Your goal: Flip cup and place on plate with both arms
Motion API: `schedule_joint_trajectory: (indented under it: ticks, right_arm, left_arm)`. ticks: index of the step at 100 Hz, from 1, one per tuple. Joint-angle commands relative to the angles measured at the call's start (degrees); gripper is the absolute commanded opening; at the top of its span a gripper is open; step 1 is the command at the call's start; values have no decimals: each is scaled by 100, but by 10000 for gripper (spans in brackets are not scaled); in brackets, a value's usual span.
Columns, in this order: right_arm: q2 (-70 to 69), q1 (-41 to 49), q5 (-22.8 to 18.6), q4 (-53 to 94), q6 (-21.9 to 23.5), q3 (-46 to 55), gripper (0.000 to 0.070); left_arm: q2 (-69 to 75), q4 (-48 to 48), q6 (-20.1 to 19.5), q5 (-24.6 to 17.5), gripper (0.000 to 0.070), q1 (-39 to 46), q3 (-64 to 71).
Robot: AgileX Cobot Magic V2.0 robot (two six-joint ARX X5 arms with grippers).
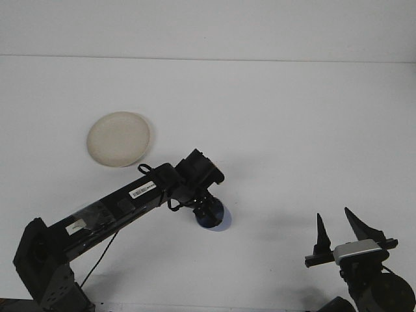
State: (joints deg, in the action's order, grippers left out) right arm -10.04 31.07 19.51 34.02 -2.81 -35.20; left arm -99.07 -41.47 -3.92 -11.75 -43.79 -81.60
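Reaching across the white table (pixel 292 130), the left gripper (pixel 209 213) sits right on the blue cup (pixel 218 221), near the middle; whether its fingers actually clamp it I cannot tell (the wrist hides them). Well apart, up-left, lies the cream plate (pixel 119 138). The right gripper (pixel 341 229) waits low at the right, fingers spread wide.

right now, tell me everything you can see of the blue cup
The blue cup is small, a smooth, slightly glossy dark blue, perhaps plastic. It sits on the white table near the front middle, well apart from the cream plate up to its left. The left gripper is down over it and hides most of it; only a curved blue edge shows at the right and bottom. Whether it stands upright or inverted, I cannot tell.
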Motion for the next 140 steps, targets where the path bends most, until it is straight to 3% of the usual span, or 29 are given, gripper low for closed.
schedule_joint_trajectory:
  ticks: [1,20,46,89,109,140]
  right_arm:
    - [-2,31,2,-50,7,-24,406]
    - [-2,31,2,-50,7,-24,406]
    - [-2,31,2,-50,7,-24,406]
    - [-2,31,2,-50,20,-24,406]
    - [-2,31,2,-52,20,-24,406]
    - [-2,31,2,-50,20,-24,406]
  left_arm:
    - [-92,-173,-13,17,13,48,-372]
    - [-92,-713,-72,20,13,544,-1331]
    - [-92,-1187,-103,232,13,1974,-2487]
    - [-155,-1561,-98,232,13,4406,-2649]
    - [-459,-1687,-101,229,13,4874,-2649]
    - [-1239,-1526,-98,234,13,4937,-2649]
